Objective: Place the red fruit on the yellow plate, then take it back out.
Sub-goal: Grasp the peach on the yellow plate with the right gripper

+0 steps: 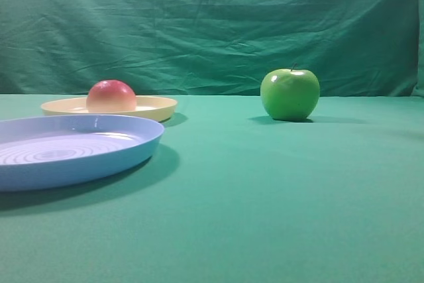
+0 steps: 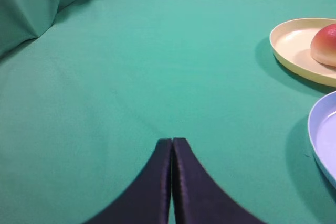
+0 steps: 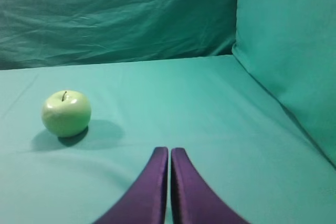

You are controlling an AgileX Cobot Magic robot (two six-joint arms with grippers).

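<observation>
The red fruit (image 1: 111, 96) rests on the yellow plate (image 1: 156, 107) at the left of the exterior view. The left wrist view has the same fruit (image 2: 325, 45) on that plate (image 2: 294, 43) at its right edge. My left gripper (image 2: 172, 140) is shut and empty, hovering over bare green cloth well to the left of the plate. My right gripper (image 3: 169, 149) is shut too, holding nothing, over cloth to the right of a green apple (image 3: 66, 113). Neither gripper appears in the exterior view.
A light blue plate (image 1: 126, 154) with ringed grooves lies in front of the yellow one, its rim (image 2: 315, 140) at the right of the left wrist view. The green apple (image 1: 289, 94) stands right of centre. Green cloth backdrop rises behind and at both sides.
</observation>
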